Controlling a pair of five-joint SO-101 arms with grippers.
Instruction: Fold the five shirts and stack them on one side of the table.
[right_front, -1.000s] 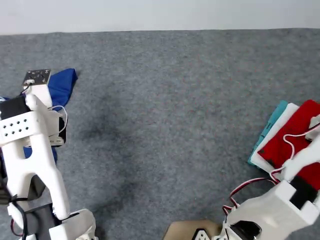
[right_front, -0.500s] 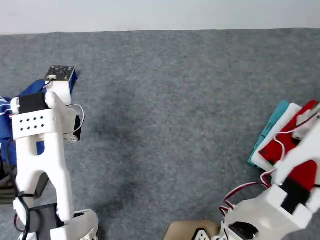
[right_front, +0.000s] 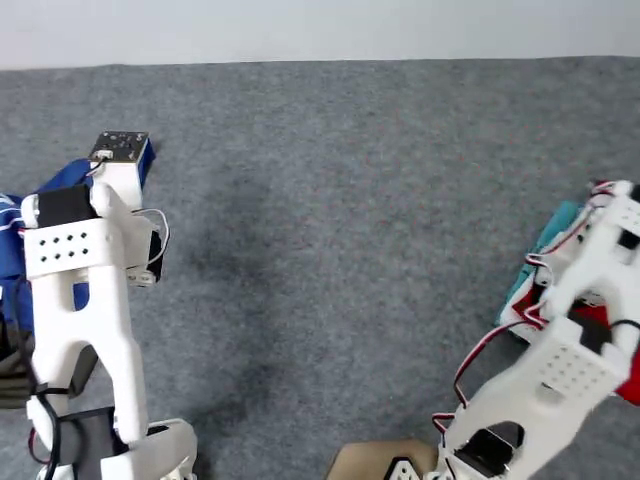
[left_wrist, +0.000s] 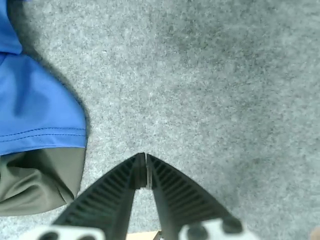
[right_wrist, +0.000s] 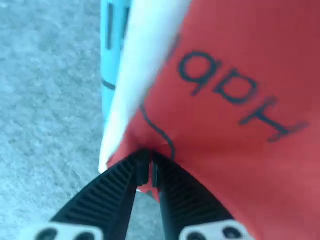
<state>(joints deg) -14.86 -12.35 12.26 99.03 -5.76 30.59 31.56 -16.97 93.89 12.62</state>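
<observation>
We see the left gripper (left_wrist: 145, 169) with its jaws pressed together, tip against tip, and nothing between them. It hangs over bare grey table (right_front: 350, 200), just beside a blue shirt (left_wrist: 35, 110). That shirt lies loose and unfolded at the table's left edge. An olive shirt (left_wrist: 35, 187) shows from under its hem. From above, the left arm (right_front: 80, 280) stretches over this heap, so that blue cloth shows on either side of it.

The right gripper (right_wrist: 145, 162) is narrow too, and its jaws meet at the near edge of a red shirt (right_wrist: 240, 150). The tips touch that edge, but we cannot tell whether any cloth is pinched between them. The red shirt is folded and lies on top of a stack at the right side of the table. Under it is a folded white shirt (right_wrist: 145, 55), whose edge sticks out past the red one. Under that is a teal shirt (right_wrist: 112, 60), lowest of the three that we can see, resting on the grey surface. In the high view the right arm (right_front: 570, 370) reaches across this stack and covers much of it. The two heaps lie well apart, at opposite sides of the table.
</observation>
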